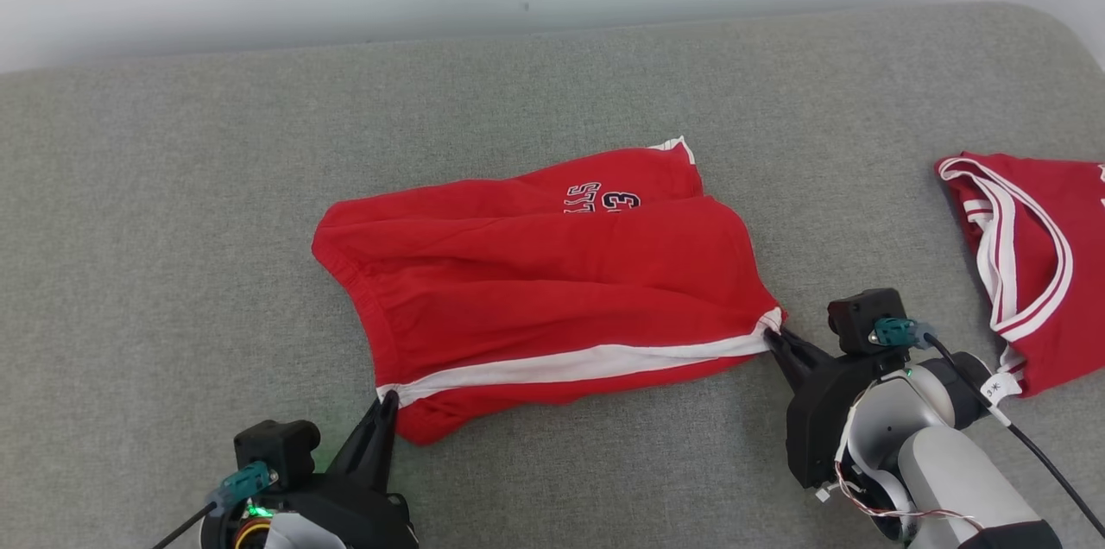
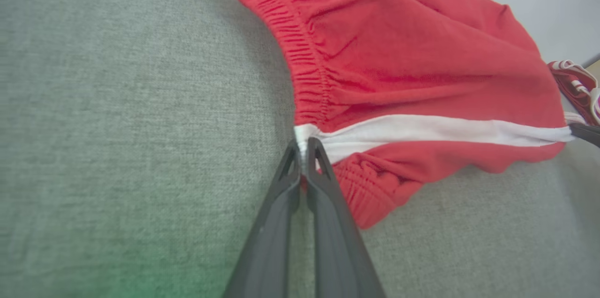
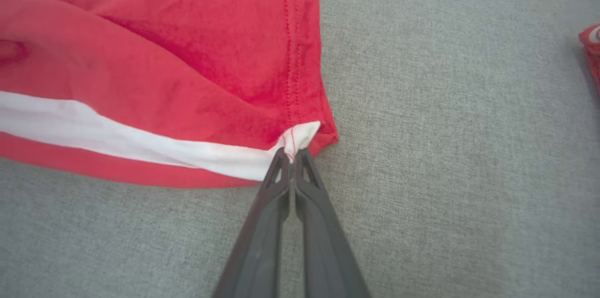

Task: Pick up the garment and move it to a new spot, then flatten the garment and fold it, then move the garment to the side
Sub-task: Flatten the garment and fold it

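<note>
My left jaws pinched the red shorts (image 1: pixel 535 290) at the waistband end of their white stripe (image 1: pixel 570 363), while my right jaws pinched its hem end.

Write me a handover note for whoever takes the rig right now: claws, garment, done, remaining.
Left claw: shut on the red shorts, at the waistband end of the white stripe.
Right claw: shut on the stripe's hem end.
Shorts lie rumpled on the grey cushion; a second red garment lies to the right.
Done: both ends gripped.
To do: flatten, fold, move aside.
</note>
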You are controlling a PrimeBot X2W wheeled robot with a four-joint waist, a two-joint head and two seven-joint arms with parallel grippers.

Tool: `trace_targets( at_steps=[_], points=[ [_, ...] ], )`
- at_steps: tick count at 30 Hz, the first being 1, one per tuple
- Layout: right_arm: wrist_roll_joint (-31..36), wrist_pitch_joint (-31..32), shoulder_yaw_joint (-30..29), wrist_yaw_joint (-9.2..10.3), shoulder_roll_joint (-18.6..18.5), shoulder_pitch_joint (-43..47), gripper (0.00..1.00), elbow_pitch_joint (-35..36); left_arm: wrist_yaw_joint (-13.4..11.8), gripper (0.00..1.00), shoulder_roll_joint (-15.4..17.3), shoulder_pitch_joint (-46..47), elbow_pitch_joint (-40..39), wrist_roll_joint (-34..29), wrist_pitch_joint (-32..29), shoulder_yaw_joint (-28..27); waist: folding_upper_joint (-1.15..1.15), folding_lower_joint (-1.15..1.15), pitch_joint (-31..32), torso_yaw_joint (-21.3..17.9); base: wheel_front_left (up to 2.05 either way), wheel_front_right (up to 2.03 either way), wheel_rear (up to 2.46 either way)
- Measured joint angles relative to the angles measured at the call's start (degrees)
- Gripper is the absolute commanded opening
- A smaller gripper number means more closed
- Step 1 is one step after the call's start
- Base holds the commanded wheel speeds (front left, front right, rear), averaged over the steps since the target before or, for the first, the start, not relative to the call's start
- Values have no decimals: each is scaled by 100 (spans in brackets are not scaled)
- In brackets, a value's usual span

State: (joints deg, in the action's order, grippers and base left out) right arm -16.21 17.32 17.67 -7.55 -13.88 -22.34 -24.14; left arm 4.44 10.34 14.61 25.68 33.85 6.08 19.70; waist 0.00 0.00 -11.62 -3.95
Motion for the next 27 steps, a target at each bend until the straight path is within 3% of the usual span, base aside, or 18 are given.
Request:
trace_targets(
  at_steps=[16,21,27],
  points=[
    [111,-936,-250,0,-59,-73,0,604,10,0,153,162,-738,62,356,-137,0,0,370,-94,0,0,0],
    [113,-976,-304,0,-103,-125,0,900,44,0,289,399,-1200,201,169,-250,0,0,518,-154,0,0,0],
    [110,-795,-258,0,-332,-676,0,1492,121,0,687,1122,-1801,339,-382,-304,-1,0,546,-334,0,0,0]
  ],
)
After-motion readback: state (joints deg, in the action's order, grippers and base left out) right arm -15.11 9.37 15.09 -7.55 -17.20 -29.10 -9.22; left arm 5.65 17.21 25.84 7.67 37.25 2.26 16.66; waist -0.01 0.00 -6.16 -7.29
